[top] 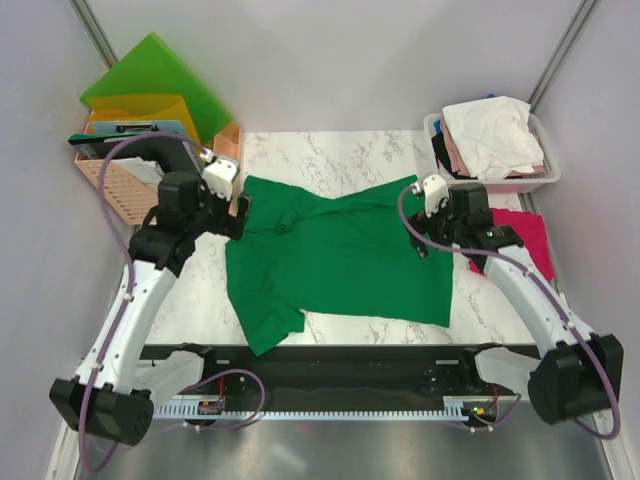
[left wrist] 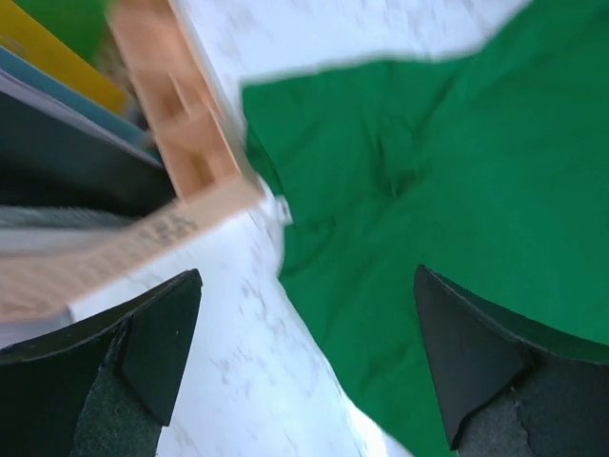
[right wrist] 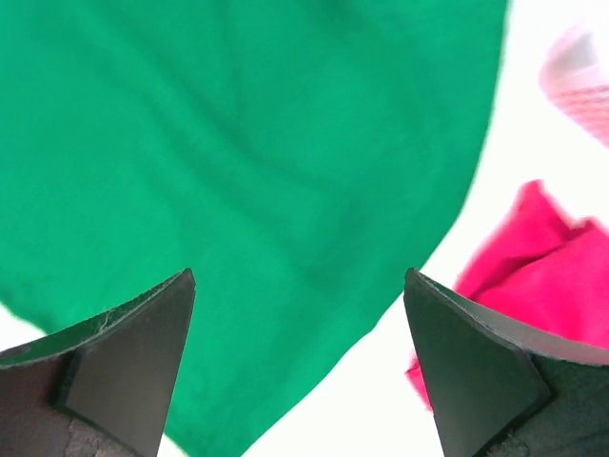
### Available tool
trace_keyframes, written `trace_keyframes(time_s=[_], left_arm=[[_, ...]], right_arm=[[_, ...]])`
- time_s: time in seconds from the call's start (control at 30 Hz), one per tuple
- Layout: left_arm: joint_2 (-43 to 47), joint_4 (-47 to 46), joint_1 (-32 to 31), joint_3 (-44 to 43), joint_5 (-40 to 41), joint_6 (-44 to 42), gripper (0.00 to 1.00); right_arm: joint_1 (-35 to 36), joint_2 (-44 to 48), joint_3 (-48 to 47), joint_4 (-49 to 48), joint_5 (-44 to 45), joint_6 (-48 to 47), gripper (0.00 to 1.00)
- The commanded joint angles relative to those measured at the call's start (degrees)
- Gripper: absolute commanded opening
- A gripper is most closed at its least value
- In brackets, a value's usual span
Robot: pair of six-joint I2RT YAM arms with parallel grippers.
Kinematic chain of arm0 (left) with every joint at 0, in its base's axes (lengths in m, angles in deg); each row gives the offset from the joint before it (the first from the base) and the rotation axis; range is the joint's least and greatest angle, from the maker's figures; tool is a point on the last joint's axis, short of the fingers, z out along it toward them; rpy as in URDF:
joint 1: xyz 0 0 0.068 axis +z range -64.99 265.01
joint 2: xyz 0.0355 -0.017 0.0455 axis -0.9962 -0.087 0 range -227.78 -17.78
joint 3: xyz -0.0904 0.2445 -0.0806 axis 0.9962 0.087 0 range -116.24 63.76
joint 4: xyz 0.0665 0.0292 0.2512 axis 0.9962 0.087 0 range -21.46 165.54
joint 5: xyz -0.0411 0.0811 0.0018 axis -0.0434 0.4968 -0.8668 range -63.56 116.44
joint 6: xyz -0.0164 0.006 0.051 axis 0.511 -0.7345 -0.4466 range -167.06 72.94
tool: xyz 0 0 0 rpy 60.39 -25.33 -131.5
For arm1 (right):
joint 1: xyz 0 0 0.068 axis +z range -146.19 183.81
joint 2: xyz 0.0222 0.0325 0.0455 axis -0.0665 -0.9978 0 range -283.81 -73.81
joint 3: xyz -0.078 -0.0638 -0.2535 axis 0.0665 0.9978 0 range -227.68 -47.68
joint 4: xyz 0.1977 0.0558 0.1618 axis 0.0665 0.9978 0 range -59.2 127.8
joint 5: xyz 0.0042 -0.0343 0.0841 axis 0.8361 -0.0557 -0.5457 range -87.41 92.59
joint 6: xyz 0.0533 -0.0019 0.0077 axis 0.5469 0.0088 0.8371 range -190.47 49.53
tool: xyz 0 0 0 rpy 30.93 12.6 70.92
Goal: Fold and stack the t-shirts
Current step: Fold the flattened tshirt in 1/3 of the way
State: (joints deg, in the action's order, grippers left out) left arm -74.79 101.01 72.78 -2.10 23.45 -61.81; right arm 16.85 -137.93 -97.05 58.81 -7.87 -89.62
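— Green t-shirt (top: 340,255): is either gripper on it?

— No grip. The left gripper (left wrist: 306,274) has its fingers (left wrist: 143,352) spread as wide as they go, with nothing between them. One finger is over the bare marble table (left wrist: 238,381) and the other over green cloth, so the shirt's edge runs through the gap. Whether a tip touches the fabric, I cannot tell.

— And the right gripper (right wrist: 299,274)?

— Same: jaws wide apart and empty. Green cloth fills the space between the tips and ahead of them, and the shirt's curved edge passes just inside the right finger.

— What lies further out?

— Past the left gripper's left finger stands a peach crate (left wrist: 190,143), close to the shirt's corner, with a green folder (top: 150,80) upright in it. Past the right gripper's right finger, a magenta t-shirt (right wrist: 533,257) lies crumpled on the table, near the green one but apart from it. Beyond that, a white basket (top: 545,182) holds a white t-shirt (top: 495,135) heaped on top. The green t-shirt itself lies spread flat between the two grippers.
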Motion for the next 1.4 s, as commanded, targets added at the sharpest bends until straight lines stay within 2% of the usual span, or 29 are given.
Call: trace_keyframes(time_s=[0.0, 0.03, 0.07, 0.17, 0.23, 0.33, 0.53, 0.63, 0.9, 1.07, 1.13, 1.3, 1.37], left_arm=[[-1.3, 7.6, 0.1, 3.2, -4.5, -1.4, 1.0], [-2.1, 8.7, 0.1, 3.5, -5.8, -0.9, 1.0], [-2.8, 9.2, 0.1, 3.6, -7.1, 0.0, 1.0], [-4.3, 9.6, 0.1, 4.2, -9.5, 1.1, 1.0], [-4.9, 9.5, 0.1, 3.6, -9.8, 1.2, 1.0], [-6.1, 10.5, 0.1, 2.9, -10.3, 1.4, 1.0], [-6.4, 10.9, 0.1, 4.1, -7.3, 0.3, 1.0], [-6.3, 11.1, 0.1, 4.9, -6.1, -0.5, 1.0], [-6.8, 11.7, 0.1, 4.6, -5.7, 0.1, 1.0], [-7.1, 11.9, 0.1, 5.4, -4.2, 0.7, 1.0], [-6.8, 11.5, 0.1, 6.1, -3.2, 0.8, 1.0], [-6.7, 8.6, 0.1, 8.0, 0.0, 2.3, 1.0], [-7.0, 7.3, 0.1, 8.2, 2.2, 2.3, 1.0]], right_arm=[[-1.2, -8.0, -9.4, -1.3, 5.1, 3.7, 0.98], [-1.5, -10.8, -14.9, 0.2, 3.8, 4.0, 0.98], [-1.7, -16.2, -17.6, 1.5, 2.9, 4.7, 0.98], [-1.7, -24.3, -26.6, 3.8, -0.2, 6.2, 0.98], [-1.8, -28.4, -33.6, 3.8, 0.5, 7.8, 0.98], [-2.9, -40.7, -44.2, 4.8, 2.4, 9.7, 0.98], [-5.7, -57.7, -63.1, 8.8, 2.1, 12.8, 0.98], [-6.3, -64.7, -69.0, 10.7, 3.1, 12.7, 0.98], [-9.2, -72.1, -75.3, 10.0, 1.9, 13.4, 0.98], [-11.4, -72.8, -73.3, 8.5, 3.7, 14.4, 0.98], [-11.5, -71.1, -69.7, 7.7, 7.6, 14.7, 0.98], [-10.7, -63.0, -55.2, -3.6, 18.0, 14.9, 0.98], [-10.1, -61.5, -52.8, -8.0, 26.0, 14.2, 0.98]])
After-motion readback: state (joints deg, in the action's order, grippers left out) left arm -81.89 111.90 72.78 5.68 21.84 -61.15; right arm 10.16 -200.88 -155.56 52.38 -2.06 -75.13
